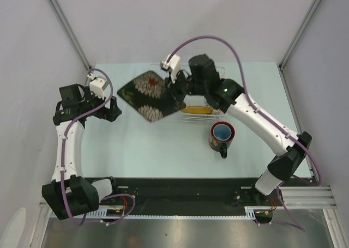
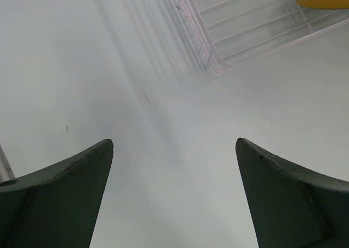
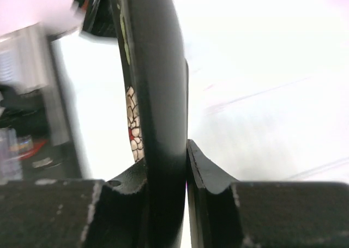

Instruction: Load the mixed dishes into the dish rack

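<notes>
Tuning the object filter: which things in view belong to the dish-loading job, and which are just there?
Job: dish rack; yellow plate inside it; dark square plate, gripped; mug.
Other: table; purple cables.

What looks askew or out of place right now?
The dark square plate, pinched by its rim in the right end effector, hangs cornerwise, partly over the left side of the dish rack. The mug stands upright outside it. Nothing looks spilled or broken.

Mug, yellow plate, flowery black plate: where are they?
mug [image 1: 222, 132], top view, its blue inside.
yellow plate [image 1: 197, 110], top view, its showing edge.
flowery black plate [image 1: 143, 89], top view, its patterned face.
</notes>
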Action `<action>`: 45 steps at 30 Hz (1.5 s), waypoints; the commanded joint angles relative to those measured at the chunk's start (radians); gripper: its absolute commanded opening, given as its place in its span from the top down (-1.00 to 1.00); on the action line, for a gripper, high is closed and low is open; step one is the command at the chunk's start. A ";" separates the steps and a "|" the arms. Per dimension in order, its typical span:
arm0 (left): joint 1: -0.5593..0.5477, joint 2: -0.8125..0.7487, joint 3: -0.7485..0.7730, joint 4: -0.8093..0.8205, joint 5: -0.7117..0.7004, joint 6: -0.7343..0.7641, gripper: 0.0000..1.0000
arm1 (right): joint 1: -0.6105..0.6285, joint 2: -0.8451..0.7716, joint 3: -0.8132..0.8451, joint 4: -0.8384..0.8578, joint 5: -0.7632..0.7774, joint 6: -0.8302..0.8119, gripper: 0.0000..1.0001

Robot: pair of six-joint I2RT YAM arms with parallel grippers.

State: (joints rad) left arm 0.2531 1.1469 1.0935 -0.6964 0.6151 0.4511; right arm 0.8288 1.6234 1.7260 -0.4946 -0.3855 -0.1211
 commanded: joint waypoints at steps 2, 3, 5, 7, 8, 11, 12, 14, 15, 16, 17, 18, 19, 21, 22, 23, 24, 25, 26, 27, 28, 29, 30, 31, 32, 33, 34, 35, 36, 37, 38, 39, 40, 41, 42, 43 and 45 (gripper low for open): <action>-0.024 0.062 0.055 0.020 0.078 -0.090 -0.99 | -0.030 0.016 0.265 0.065 0.192 -0.562 1.00; -0.035 0.069 0.065 0.026 0.074 -0.101 -0.99 | -0.040 0.035 0.300 0.085 0.215 -0.619 1.00; -0.082 0.088 0.075 0.041 0.057 -0.124 -0.99 | -0.082 0.068 0.345 0.087 0.241 -0.745 1.00; -0.116 0.117 0.095 0.054 0.038 -0.141 -0.99 | -0.132 0.111 0.386 0.093 0.273 -0.843 1.00; -0.150 0.126 0.112 0.066 0.032 -0.164 -0.98 | -0.146 0.121 0.380 0.093 0.284 -0.885 1.00; -0.192 0.171 0.141 0.095 0.035 -0.209 -0.99 | -0.184 0.161 0.353 0.074 0.352 -1.017 1.00; -0.201 0.195 0.146 0.106 0.035 -0.218 -0.98 | -0.192 0.180 0.325 0.082 0.384 -1.058 1.00; -0.224 0.224 0.164 0.135 0.020 -0.241 -0.98 | -0.212 0.205 0.302 0.085 0.451 -1.155 1.00; -0.229 0.238 0.170 0.147 0.012 -0.249 -0.98 | -0.220 0.219 0.300 0.087 0.476 -1.161 1.00; -0.236 0.272 0.177 0.167 0.006 -0.264 -0.98 | -0.224 0.246 0.310 0.082 0.478 -1.164 1.00; -0.241 0.287 0.195 0.175 0.003 -0.267 -0.97 | -0.233 0.257 0.308 0.085 0.479 -1.173 1.00; -0.242 0.304 0.206 0.179 0.003 -0.272 -0.96 | -0.235 0.268 0.307 0.090 0.482 -1.181 1.00; -0.242 0.338 0.216 0.182 0.003 -0.276 -0.95 | -0.238 0.289 0.308 0.091 0.487 -1.190 1.00; -0.244 0.364 0.244 0.186 0.003 -0.281 -0.94 | -0.247 0.311 0.313 0.097 0.497 -1.209 1.00; -0.244 0.381 0.249 0.193 0.005 -0.284 -0.94 | -0.252 0.328 0.316 0.102 0.494 -1.209 1.00; -0.242 0.387 0.250 0.196 0.008 -0.284 -0.94 | -0.263 0.334 0.317 0.109 0.485 -1.207 1.00; -0.244 0.390 0.249 0.198 0.009 -0.284 -0.94 | -0.267 0.339 0.320 0.114 0.482 -1.209 1.00; -0.244 0.396 0.240 0.207 0.009 -0.282 -0.94 | -0.270 0.355 0.331 0.114 0.478 -1.210 1.00; -0.244 0.398 0.233 0.210 0.011 -0.281 -0.94 | -0.275 0.363 0.337 0.110 0.474 -1.213 1.00; -0.244 0.398 0.229 0.218 0.009 -0.273 -0.94 | -0.278 0.366 0.337 0.113 0.473 -1.213 1.00; -0.244 0.404 0.220 0.219 0.009 -0.272 -0.94 | -0.281 0.374 0.337 0.113 0.468 -1.209 1.00; -0.244 0.407 0.215 0.221 0.006 -0.267 -0.94 | -0.284 0.375 0.337 0.111 0.465 -1.206 1.00; -0.242 0.410 0.212 0.225 0.005 -0.262 -0.93 | -0.286 0.378 0.336 0.107 0.462 -1.201 1.00; -0.244 0.413 0.207 0.228 0.005 -0.261 -0.93 | -0.287 0.382 0.330 0.105 0.462 -1.200 1.00; -0.244 0.418 0.204 0.229 0.005 -0.261 -0.93 | -0.289 0.383 0.316 0.106 0.462 -1.198 1.00; -0.244 0.421 0.203 0.233 0.006 -0.259 -0.93 | -0.290 0.383 0.307 0.105 0.461 -1.192 1.00; -0.244 0.422 0.200 0.236 0.006 -0.259 -0.93 | -0.293 0.383 0.302 0.105 0.461 -1.192 1.00; -0.244 0.425 0.198 0.238 0.008 -0.259 -0.93 | -0.295 0.382 0.296 0.103 0.461 -1.189 1.00; -0.242 0.427 0.198 0.239 0.006 -0.259 -0.93 | -0.296 0.380 0.285 0.103 0.461 -1.187 1.00; -0.242 0.430 0.198 0.241 0.006 -0.259 -0.93 | -0.296 0.380 0.281 0.111 0.461 -1.189 1.00; -0.245 0.429 0.198 0.238 0.008 -0.259 -0.93 | -0.298 0.380 0.277 0.113 0.461 -1.189 1.00; -0.244 0.427 0.198 0.238 0.009 -0.258 -0.93 | -0.300 0.382 0.274 0.114 0.462 -1.190 1.00; -0.244 0.424 0.194 0.238 0.009 -0.258 -0.92 | -0.306 0.383 0.274 0.119 0.459 -1.189 1.00; -0.242 0.422 0.192 0.238 0.009 -0.256 -0.93 | -0.309 0.383 0.276 0.119 0.455 -1.189 1.00; -0.244 0.416 0.190 0.236 0.009 -0.253 -0.93 | -0.310 0.388 0.276 0.123 0.450 -1.189 1.00; -0.244 0.412 0.187 0.236 0.006 -0.250 -0.92 | -0.310 0.392 0.277 0.132 0.447 -1.189 1.00; -0.244 0.407 0.180 0.239 0.005 -0.244 -0.93 | -0.313 0.400 0.283 0.143 0.442 -1.192 1.00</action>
State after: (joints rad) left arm 0.0151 1.5780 1.2881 -0.4854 0.6128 0.1925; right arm 0.5247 2.0426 1.9709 -0.5404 0.0589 -1.2869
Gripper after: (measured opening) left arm 0.963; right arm 0.228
